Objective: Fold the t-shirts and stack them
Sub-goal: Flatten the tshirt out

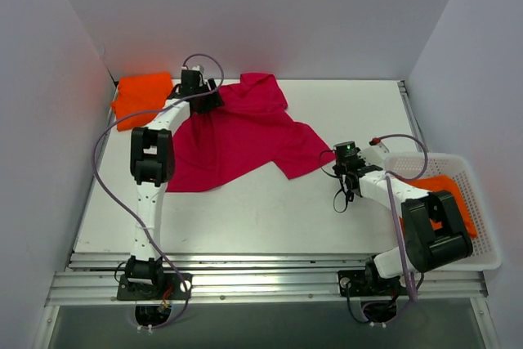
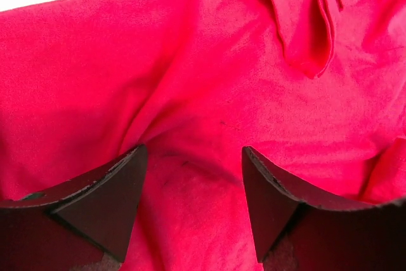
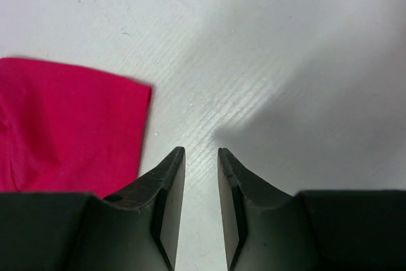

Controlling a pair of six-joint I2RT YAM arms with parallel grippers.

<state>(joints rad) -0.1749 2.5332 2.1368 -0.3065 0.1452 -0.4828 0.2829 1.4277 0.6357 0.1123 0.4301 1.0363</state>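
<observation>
the white mesh basket [image 1: 482, 239] sits at the right edge of the desk [image 1: 245, 218], beside the right arm [image 1: 425, 230]. one bright orange t-shirt [image 1: 458, 194] lies in it, partly hidden by the arm. a second orange t-shirt [image 1: 143, 97], folded, lies on the desk in the upper left corner, outside any container. the crimson-pink t-shirt [image 1: 241, 132] is spread and rumpled across the upper middle of the desk, one sleeve reaching toward the right.

the left arm [image 1: 151, 157] reaches to the shirt's upper left edge. its jaws are spread wide over the pink cloth [image 2: 209, 93], which bunches between them; they are not closed on it.

the right jaws hang over bare desk [image 3: 285, 42], open only a slit and holding nothing. the pink sleeve [image 3: 70, 118] lies just to their left.
</observation>
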